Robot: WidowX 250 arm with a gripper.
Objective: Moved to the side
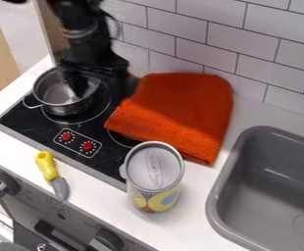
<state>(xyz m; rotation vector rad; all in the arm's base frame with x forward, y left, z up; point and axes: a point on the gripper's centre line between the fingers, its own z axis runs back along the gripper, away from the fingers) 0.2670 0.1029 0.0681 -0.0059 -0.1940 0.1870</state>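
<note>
Camera view: the task sentence names no object; my guess is the shiny round metal pot or the thick orange folded cloth. The black two-finger gripper is over the pot, at the stovetop's far-left part; whether it is spread or closed, I cannot tell. The pot lies below it, its wire handle toward the stovetop's left edge. The cloth lies to its right, overlapping the stovetop's right edge, its textured length slanting toward the wall. Nearer the front stand a smooth cylindrical can and a yellow-handled toy knife.
</note>
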